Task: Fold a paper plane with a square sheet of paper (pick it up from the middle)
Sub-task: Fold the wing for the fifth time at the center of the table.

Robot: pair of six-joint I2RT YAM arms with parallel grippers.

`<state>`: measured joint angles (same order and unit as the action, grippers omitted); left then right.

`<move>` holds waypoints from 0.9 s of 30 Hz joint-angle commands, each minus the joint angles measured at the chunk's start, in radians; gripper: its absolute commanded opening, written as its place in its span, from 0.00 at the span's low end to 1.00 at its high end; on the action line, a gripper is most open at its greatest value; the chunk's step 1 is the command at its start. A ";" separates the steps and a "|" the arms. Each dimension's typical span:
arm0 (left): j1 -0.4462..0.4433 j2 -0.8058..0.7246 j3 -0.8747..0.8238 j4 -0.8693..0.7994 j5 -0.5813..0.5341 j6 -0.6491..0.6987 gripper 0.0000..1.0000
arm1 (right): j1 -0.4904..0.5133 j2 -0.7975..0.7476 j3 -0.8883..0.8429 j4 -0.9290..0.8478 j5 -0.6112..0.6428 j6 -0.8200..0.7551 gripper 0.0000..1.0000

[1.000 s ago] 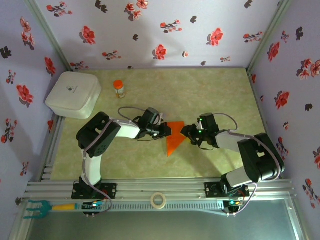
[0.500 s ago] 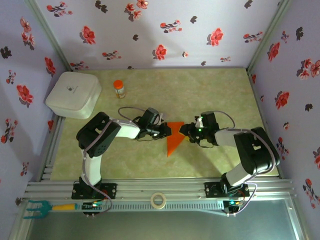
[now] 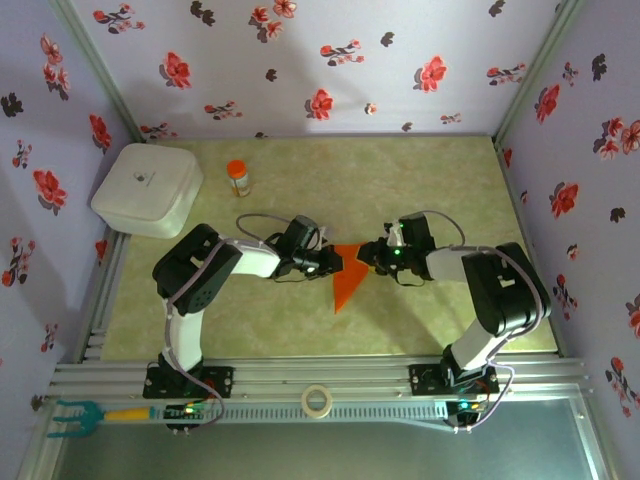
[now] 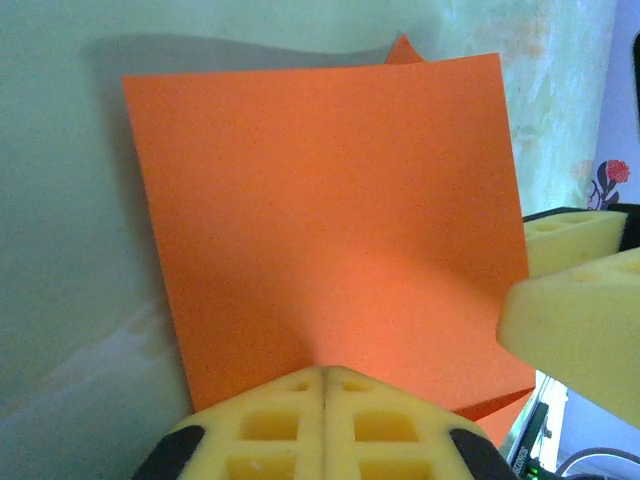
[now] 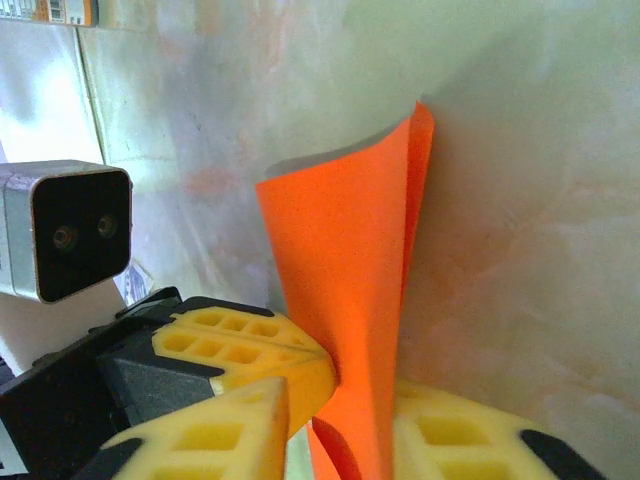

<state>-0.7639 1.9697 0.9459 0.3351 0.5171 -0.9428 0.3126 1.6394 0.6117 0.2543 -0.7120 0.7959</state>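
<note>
From above, the square sheet of paper (image 3: pixel 345 278), folded, lies down-right of the bottle (image 3: pixel 238 177); left gripper (image 3: pixel 331 262) and right gripper (image 3: pixel 371 257) meet it, tips indistinct. Left wrist: fingers (image 4: pixel 280 425) pressed together, pinching its edge. Right wrist: fingers (image 5: pixel 215 440) spread astride it, its lower end cut off

The overhead view is bright and evenly lit from above, without glare, with only faint shadows under the arms on the worktop (image 3: pixel 450 180) and a slightly soft look. In the left wrist view the orange paper (image 4: pixel 320 220) is sharp and throws a dark shadow along its top and left edges, while the left claw (image 4: pixel 325 378) near the lens blurs. The right wrist view washes out at upper left.
</note>
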 commanded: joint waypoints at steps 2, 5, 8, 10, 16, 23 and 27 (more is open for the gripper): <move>-0.005 -0.010 -0.028 -0.070 0.017 0.002 0.05 | -0.013 0.028 0.031 -0.052 -0.015 -0.045 0.19; -0.005 -0.017 -0.026 -0.067 0.019 0.005 0.05 | -0.012 0.025 0.040 -0.101 0.012 -0.061 0.12; -0.005 -0.049 -0.025 -0.073 0.013 0.011 0.11 | -0.013 0.014 0.042 -0.124 0.019 -0.053 0.05; -0.005 -0.089 -0.025 -0.101 -0.010 0.034 0.15 | -0.012 0.002 0.039 -0.135 0.027 -0.029 0.01; -0.006 -0.205 -0.031 -0.185 -0.083 0.102 0.23 | -0.010 -0.051 -0.011 -0.081 0.066 0.102 0.00; -0.030 -0.262 -0.036 -0.231 -0.146 0.156 0.25 | -0.010 -0.087 -0.081 0.020 0.137 0.271 0.00; -0.055 -0.285 -0.035 -0.261 -0.194 0.190 0.29 | -0.004 -0.099 -0.110 0.055 0.167 0.324 0.00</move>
<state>-0.8005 1.7210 0.9169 0.1257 0.3801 -0.8116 0.3058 1.5681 0.5255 0.2573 -0.5949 1.0389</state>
